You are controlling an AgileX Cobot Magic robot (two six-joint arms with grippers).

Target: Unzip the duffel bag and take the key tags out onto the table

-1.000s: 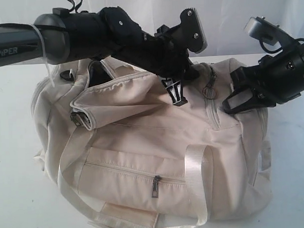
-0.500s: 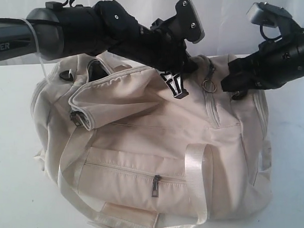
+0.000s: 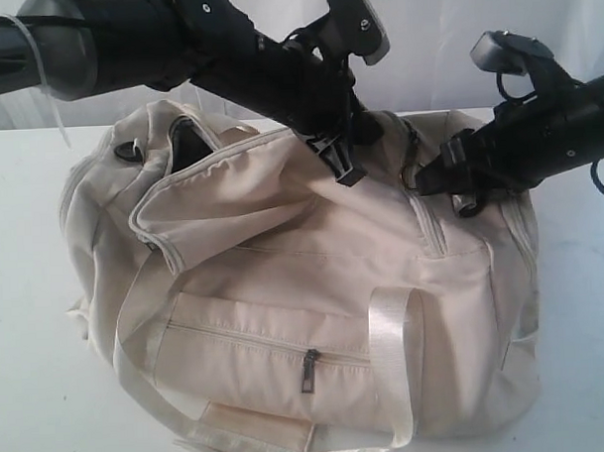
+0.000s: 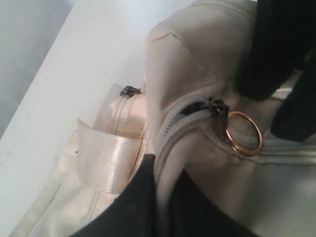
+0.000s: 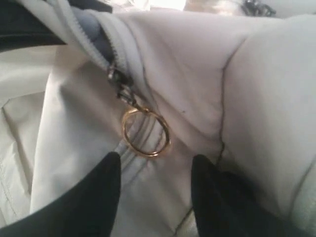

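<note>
We reach our left arm [image 3: 127, 39] in from the left, left gripper [image 4: 165, 197] pinched shut on the bag [image 3: 314, 275]; our right gripper [image 5: 155, 160] points down-left, jaws spread apart

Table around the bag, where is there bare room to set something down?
In the exterior view, bare table lies left of the bag and right of it. In front, the bag reaches the picture's edge. Over the zipper it is crowded: the left hand and right hand are there.
</note>
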